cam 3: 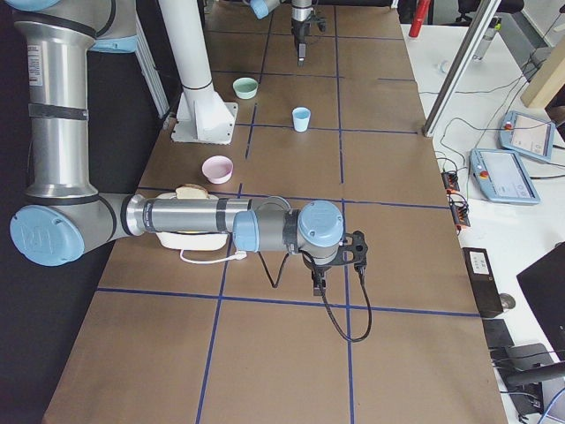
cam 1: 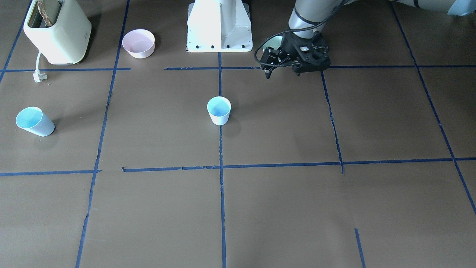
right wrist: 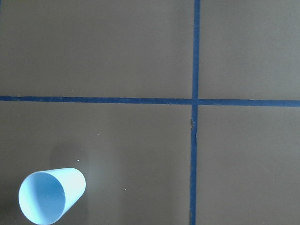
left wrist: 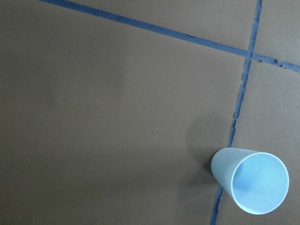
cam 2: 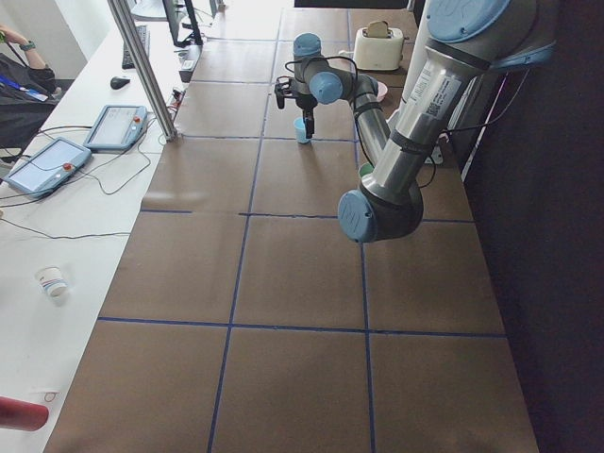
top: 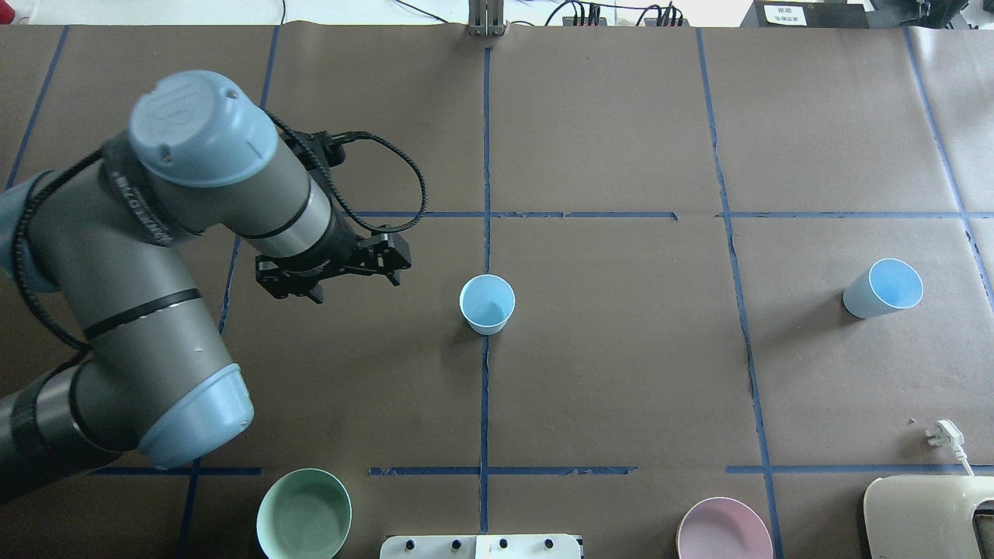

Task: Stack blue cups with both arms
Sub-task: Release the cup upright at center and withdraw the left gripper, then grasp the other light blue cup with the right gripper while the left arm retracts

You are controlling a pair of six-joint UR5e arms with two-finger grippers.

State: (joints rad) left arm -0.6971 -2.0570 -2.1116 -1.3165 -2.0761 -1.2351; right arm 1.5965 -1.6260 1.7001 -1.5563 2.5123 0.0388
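A big table covered in brown paper and gridded with dark blue tape is lit brightly and evenly. A white workbench is butted along the table's long edge, where a silver metal post is stood and two grey touchscreen pendants are parked.

The table is covered in brown paper and marked off into squares by blue tape. One blue cup is set mouth-up on the centre tape line, and a second cup is placed well apart from it, toward the robot's right. Along the robot's edge a white pedestal is flanked by a green bowl on the left and a pink bowl on the right. A cream toaster is stood at the right corner, with its white plug laid loose on the paper just beyond.
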